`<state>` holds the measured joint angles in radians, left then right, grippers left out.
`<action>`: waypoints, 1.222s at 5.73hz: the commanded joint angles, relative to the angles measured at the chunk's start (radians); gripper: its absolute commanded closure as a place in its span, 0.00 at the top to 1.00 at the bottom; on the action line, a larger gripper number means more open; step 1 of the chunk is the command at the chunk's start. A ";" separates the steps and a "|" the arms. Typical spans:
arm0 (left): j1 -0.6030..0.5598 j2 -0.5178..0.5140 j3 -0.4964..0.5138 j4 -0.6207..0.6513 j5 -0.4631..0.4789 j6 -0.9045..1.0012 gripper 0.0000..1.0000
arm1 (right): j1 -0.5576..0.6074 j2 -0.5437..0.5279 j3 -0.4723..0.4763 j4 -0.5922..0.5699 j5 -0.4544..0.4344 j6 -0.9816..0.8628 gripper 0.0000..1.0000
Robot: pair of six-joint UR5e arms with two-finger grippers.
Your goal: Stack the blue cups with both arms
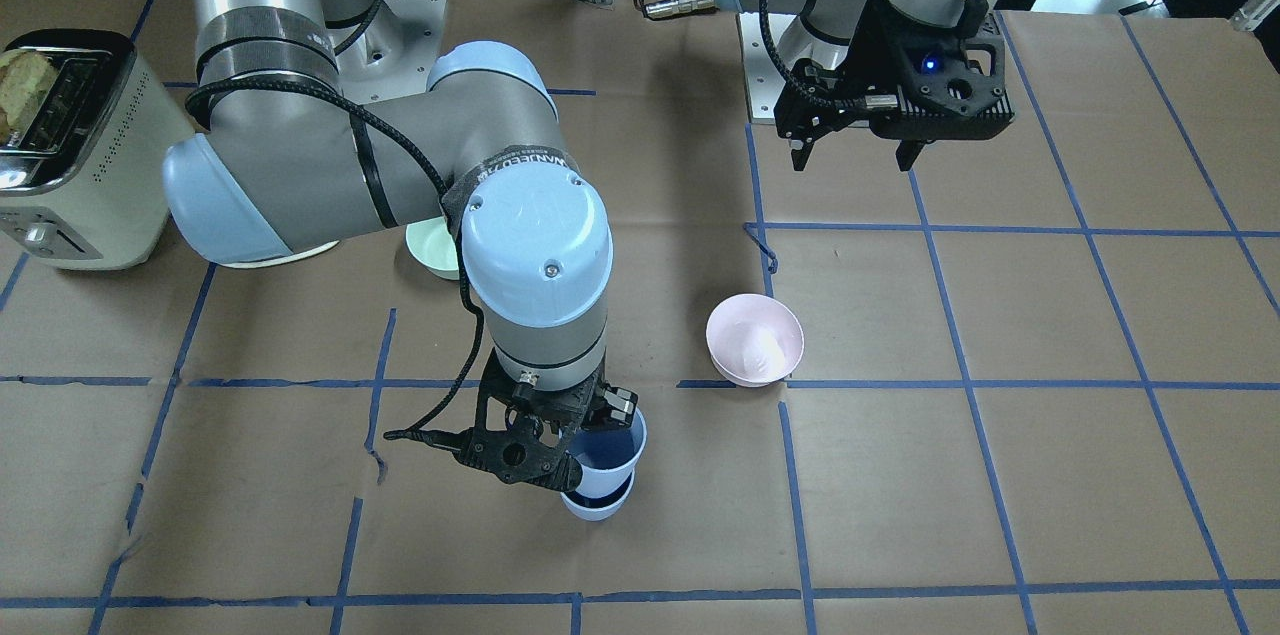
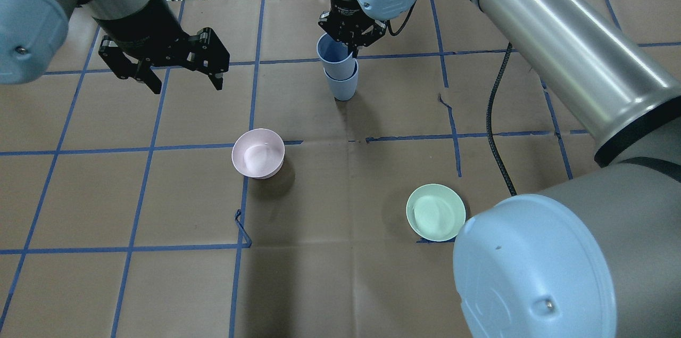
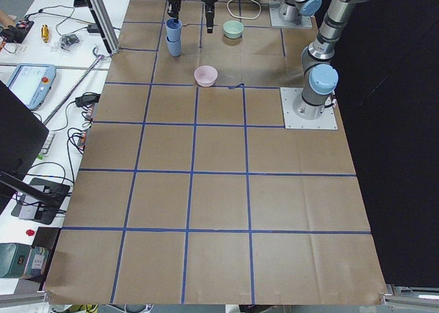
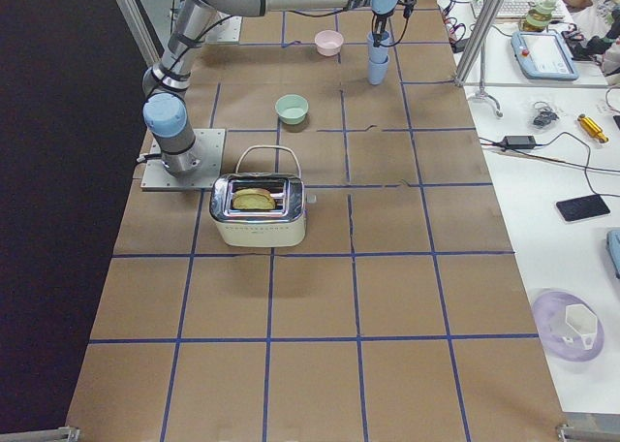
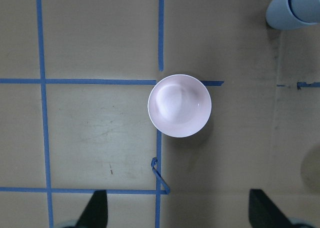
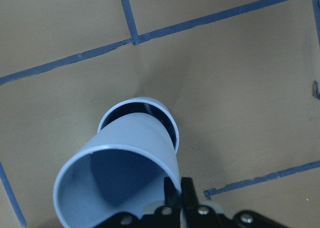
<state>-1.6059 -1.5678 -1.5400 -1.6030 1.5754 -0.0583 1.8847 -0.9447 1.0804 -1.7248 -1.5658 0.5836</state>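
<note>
Two pale blue cups stand nested at the table's far middle. The upper cup [image 2: 335, 57] is tilted, with its base inside the lower cup [image 2: 343, 87], which stands on the table. My right gripper [image 2: 352, 49] is shut on the upper cup's rim; the right wrist view shows the fingers pinching its wall [image 6: 120, 168] over the lower cup [image 6: 171, 124]. My left gripper [image 2: 181, 72] is open and empty, hovering to the left of the cups and above the pink bowl [image 5: 179, 105]. In the front-facing view the stack [image 1: 603, 475] sits under my right gripper [image 1: 570, 463].
A pink bowl [image 2: 258, 153] sits left of centre. A mint-green bowl [image 2: 435, 212] sits near my right arm's elbow. A cream toaster [image 1: 70, 150] with bread in it stands on the table's right half. Blue tape lines grid the brown table.
</note>
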 commanded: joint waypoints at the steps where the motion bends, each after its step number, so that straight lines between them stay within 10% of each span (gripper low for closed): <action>1: 0.000 0.000 0.000 0.000 0.000 0.000 0.99 | -0.004 0.000 -0.011 -0.027 0.003 -0.014 0.99; 4: 0.000 0.000 0.000 0.000 0.000 0.000 0.99 | -0.114 -0.148 -0.019 0.155 0.014 -0.220 1.00; 7: 0.000 0.000 0.000 0.000 0.000 0.000 0.99 | -0.269 -0.481 0.334 0.223 -0.028 -0.427 1.00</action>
<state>-1.6061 -1.5684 -1.5402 -1.6031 1.5753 -0.0583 1.6641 -1.3024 1.2827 -1.4957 -1.5809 0.2104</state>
